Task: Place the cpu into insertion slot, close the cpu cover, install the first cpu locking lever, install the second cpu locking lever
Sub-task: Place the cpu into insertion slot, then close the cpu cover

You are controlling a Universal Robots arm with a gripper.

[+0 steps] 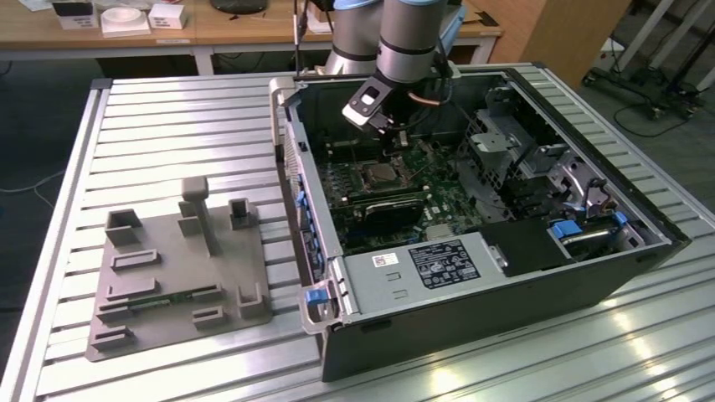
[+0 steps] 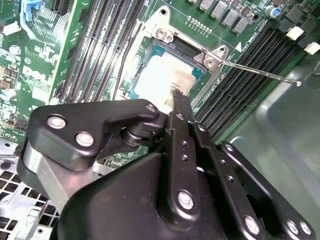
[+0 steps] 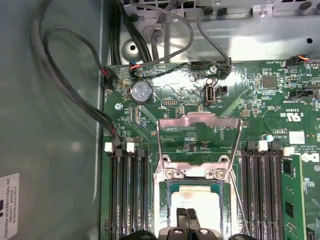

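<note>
cpu seated in insertion slot | jaws pressed together just above it | cpu cover raised

In the first wrist view I see a white paper sticker with lines of small black print on the grey metal case wall. White letters and numbers dot the green circuit board. In the exterior view, a printed black label lies on the grey metal power-supply box, too small to spell out.

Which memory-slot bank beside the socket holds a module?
The bank farther from the grey case wall: a green module stands in it; the other bank is empty.
</note>
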